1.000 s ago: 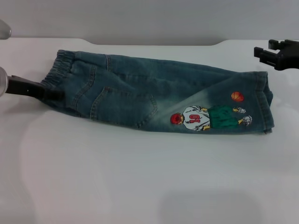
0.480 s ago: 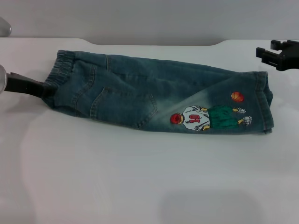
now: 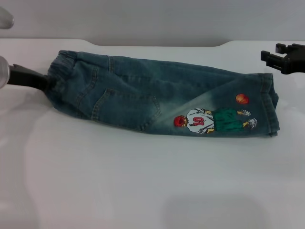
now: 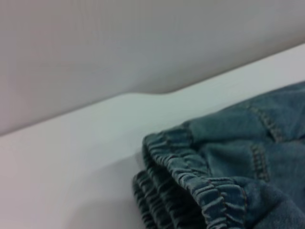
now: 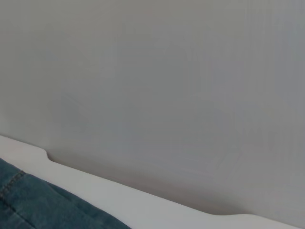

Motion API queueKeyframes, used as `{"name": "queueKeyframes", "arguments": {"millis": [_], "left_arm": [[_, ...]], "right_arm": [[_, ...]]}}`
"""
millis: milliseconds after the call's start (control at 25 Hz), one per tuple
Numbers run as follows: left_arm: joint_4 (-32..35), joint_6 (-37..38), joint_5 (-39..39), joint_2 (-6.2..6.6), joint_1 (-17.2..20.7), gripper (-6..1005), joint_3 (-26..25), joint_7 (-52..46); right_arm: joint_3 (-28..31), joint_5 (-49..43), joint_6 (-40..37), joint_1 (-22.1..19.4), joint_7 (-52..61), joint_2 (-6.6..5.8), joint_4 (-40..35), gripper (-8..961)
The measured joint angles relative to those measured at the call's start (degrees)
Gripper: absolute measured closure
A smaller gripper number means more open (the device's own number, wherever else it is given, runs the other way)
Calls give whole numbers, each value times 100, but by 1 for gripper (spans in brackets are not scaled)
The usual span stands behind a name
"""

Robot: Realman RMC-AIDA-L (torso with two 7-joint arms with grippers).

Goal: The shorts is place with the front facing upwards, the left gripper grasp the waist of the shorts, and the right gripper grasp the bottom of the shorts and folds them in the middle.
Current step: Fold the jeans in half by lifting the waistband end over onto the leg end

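Since the earlier frame, the left gripper (image 3: 46, 82) has lifted slightly at the waist (image 3: 61, 67) of the shorts (image 3: 157, 98); whether its jaws grip cannot be told. Right gripper (image 3: 268, 56) hovers released above the bottom of the shorts (image 3: 272, 105).

white table (image 3: 143, 191) fills the head view from 3 through 6 to 9 o'clock; plain grey wall (image 3: 152, 19) runs across 12 o'clock, behind its notched far edge.

Left hand (image 3: 42, 82) has risen and drawn slightly toward the left edge over the last second, its tip at the waist (image 3: 61, 64). The waist end of the shorts (image 3: 157, 98) has come up off the desk (image 3: 143, 181) with it. Right hand (image 3: 272, 56) has drifted slightly outward.
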Motion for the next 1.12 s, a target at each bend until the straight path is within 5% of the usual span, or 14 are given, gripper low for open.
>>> {"name": "queueKeyframes", "arguments": {"millis": [360,680,1120], "left_arm": [[1140,646,-9,-329,17,940,26,-4],[2082,892,-122,-352,-44,943,687,-436],[2487,1025,-349,-380,-420,937,1158,-557]], "right_arm": [[-36,0,35,5,13,-5,67,454],[-141,-45,37,173,-3,-2,415,453],[-380,-56,52,460,-17,-1,924,454]]}}
